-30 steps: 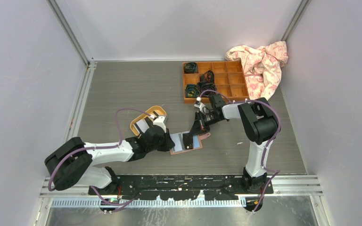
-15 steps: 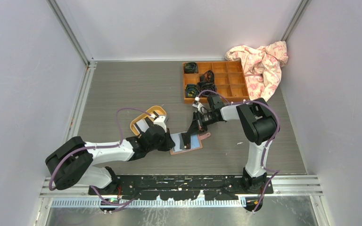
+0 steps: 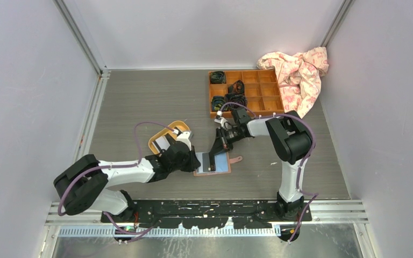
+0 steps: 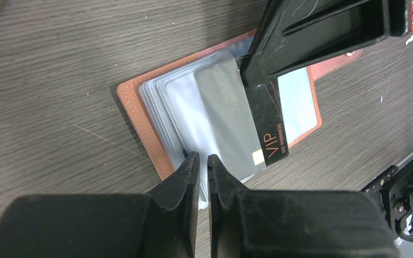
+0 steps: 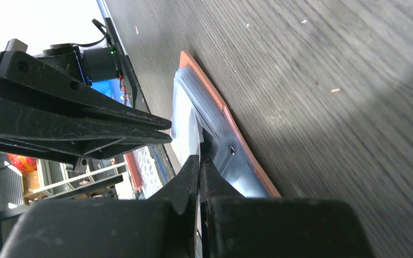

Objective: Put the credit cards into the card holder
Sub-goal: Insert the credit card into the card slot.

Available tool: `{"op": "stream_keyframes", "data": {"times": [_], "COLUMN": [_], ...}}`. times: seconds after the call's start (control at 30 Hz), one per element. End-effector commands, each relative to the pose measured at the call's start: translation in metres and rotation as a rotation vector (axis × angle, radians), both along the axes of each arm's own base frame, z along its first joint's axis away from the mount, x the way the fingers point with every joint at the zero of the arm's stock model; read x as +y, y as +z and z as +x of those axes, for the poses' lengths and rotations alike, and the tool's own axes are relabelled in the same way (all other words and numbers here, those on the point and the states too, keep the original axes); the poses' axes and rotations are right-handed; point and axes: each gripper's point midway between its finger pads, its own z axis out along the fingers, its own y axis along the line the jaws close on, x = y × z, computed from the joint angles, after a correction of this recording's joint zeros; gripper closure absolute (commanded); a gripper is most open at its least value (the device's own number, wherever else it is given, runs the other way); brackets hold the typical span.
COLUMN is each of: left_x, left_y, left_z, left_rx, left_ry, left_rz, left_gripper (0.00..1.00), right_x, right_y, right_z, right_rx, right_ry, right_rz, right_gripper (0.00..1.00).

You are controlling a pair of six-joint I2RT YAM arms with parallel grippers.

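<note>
The tan-edged card holder (image 3: pixel 221 172) lies open on the table, its clear bluish sleeves up; in the left wrist view its rim (image 4: pixel 134 110) is at the centre. A black VIP credit card (image 4: pixel 266 118) is partly slid into a sleeve. My right gripper (image 3: pixel 215 148) is shut on the card's far end; its fingers (image 4: pixel 312 32) show at the top of the left wrist view, and in the right wrist view (image 5: pixel 200 159) the card is edge-on. My left gripper (image 4: pixel 203 157) is slightly open around a sleeve edge at the holder's near side.
A yellow oval tray (image 3: pixel 156 141) holding white cards sits just left of the left gripper. An orange-brown compartment box (image 3: pixel 246 92) with dark items stands behind. A pink patterned cloth (image 3: pixel 299 72) lies at the back right.
My right gripper has moved left and nearer with the black card, which sits further over the sleeves. The card holder has turned a little and lies squarer.
</note>
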Motion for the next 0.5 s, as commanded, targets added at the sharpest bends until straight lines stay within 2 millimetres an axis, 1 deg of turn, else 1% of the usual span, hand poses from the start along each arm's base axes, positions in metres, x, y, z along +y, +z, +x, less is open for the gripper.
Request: {"op": "stream_keyframes", "data": {"times": [0.0,0.1,0.2,0.4,0.47], "left_x": [-0.011,-0.014,-0.016,-0.016,-0.021], "left_y": [0.005,0.006,0.013,0.046,0.057], "left_z": [0.003,0.002,0.002,0.0,-0.003], "left_rx": [-0.006,-0.003,-0.007,-0.059,-0.086], "left_ry": [-0.034,-0.043,-0.051,-0.046,-0.053], "left_rz": [-0.006,-0.011,-0.019,-0.013,-0.013], "left_gripper": [0.88,0.87,0.83,0.73,0.7], "right_x": [0.01,0.011,0.012,0.011,0.011], "right_y": [-0.001,-0.005,-0.005,-0.006,-0.007], "right_z": [0.0,0.002,0.003,0.003,0.003], "right_rx": [-0.021,-0.006,-0.005,-0.005,-0.004], "right_ry": [0.041,0.033,0.032,0.032,0.032], "right_rz": [0.003,-0.005,-0.005,-0.01,-0.011], "right_gripper": [0.95,0.93,0.92,0.91,0.9]}}
